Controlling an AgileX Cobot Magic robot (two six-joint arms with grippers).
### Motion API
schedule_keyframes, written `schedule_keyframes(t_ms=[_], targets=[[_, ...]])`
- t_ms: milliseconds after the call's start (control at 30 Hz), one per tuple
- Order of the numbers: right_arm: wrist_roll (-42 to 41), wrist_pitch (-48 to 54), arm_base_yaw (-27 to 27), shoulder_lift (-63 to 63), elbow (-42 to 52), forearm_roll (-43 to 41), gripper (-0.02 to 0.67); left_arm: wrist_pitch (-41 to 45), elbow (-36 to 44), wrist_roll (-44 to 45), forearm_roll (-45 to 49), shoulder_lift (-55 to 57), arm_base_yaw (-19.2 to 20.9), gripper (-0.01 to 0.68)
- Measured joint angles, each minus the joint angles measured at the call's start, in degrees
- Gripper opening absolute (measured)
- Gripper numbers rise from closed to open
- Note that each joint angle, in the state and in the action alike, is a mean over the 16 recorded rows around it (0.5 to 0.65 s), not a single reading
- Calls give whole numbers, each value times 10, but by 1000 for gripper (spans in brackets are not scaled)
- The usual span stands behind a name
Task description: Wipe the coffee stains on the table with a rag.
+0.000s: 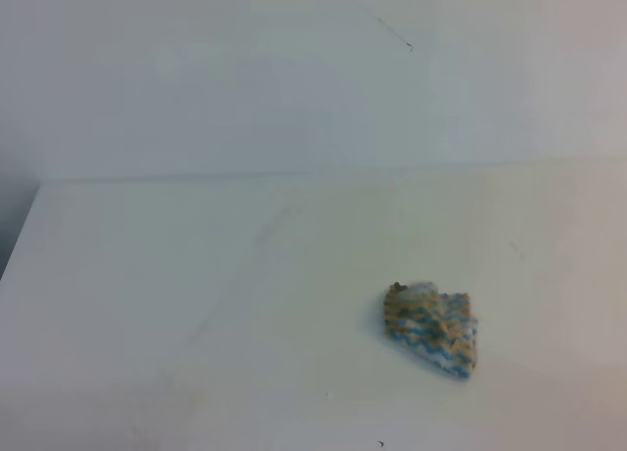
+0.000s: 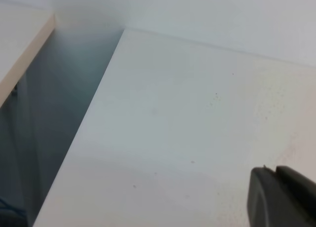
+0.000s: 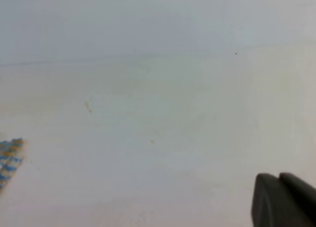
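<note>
The rag (image 1: 434, 328), a crumpled knitted cloth with blue, white and tan zigzags, lies on the white table (image 1: 196, 275) right of the middle. Its corner shows at the left edge of the right wrist view (image 3: 9, 158). No gripper touches it, and neither arm shows in the exterior high view. Faint brownish smudges and several small specks (image 3: 89, 107) mark the table. My left gripper (image 2: 275, 170) hangs over bare table with its dark fingers pressed together. My right gripper (image 3: 279, 176) is likewise shut and holds nothing, well to the right of the rag.
A white wall with a thin dark scratch (image 1: 397, 34) rises behind the table. The table's left edge (image 2: 94, 113) drops into a dark gap (image 2: 54, 118), with a beige surface (image 2: 19, 44) beyond it.
</note>
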Motion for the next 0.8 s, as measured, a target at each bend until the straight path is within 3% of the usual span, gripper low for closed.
schedule_keyframes(t_ms=[800], targets=[[0,0,0,0,0,0,-3,-1,3,0,0,-2,0,1]])
